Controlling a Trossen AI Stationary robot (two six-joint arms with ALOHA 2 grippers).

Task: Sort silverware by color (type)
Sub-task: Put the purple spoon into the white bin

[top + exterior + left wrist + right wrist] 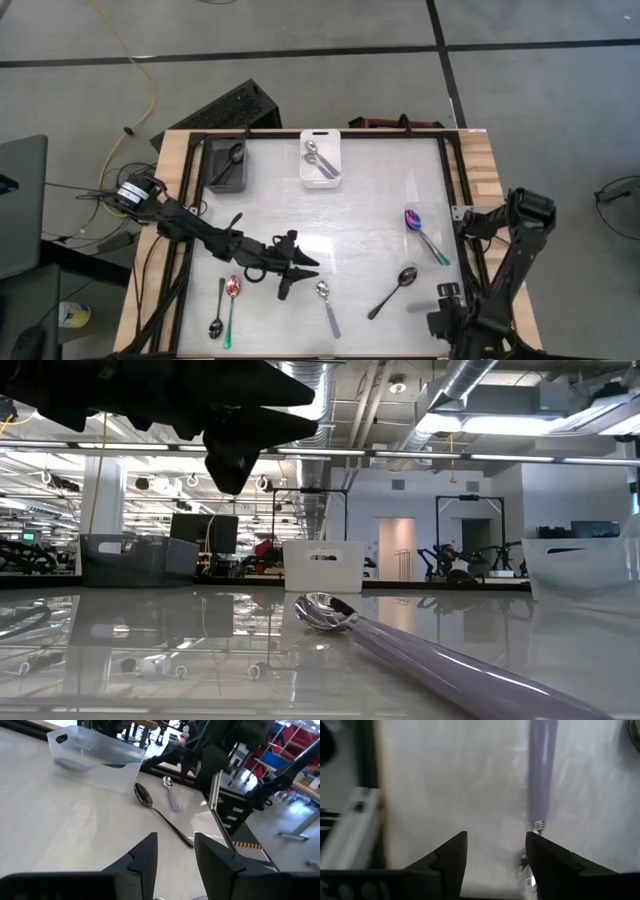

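Spoons lie flat on the white table top. A silver spoon with a lilac handle point(326, 305) point(400, 635) is near the near edge. A black spoon point(392, 292) point(160, 815) and a rainbow spoon point(425, 232) lie to the right. Another black spoon point(217, 310) and a rainbow spoon point(232, 305) lie at near left. My left gripper point(300, 278) point(175, 850) point(250, 435) hovers open above the table, just left of the silver spoon. My right gripper point(445, 300) point(496, 850) is open and low at the near right, with a lilac spoon handle point(542, 770) just ahead of its fingers.
A dark bin point(228, 165) holding a black spoon and a white bin point(322, 158) point(322, 565) point(95, 757) holding silver spoons stand at the table's far edge. A black frame rail point(455, 190) borders the table. Bare table top lies between the bins and the loose spoons.
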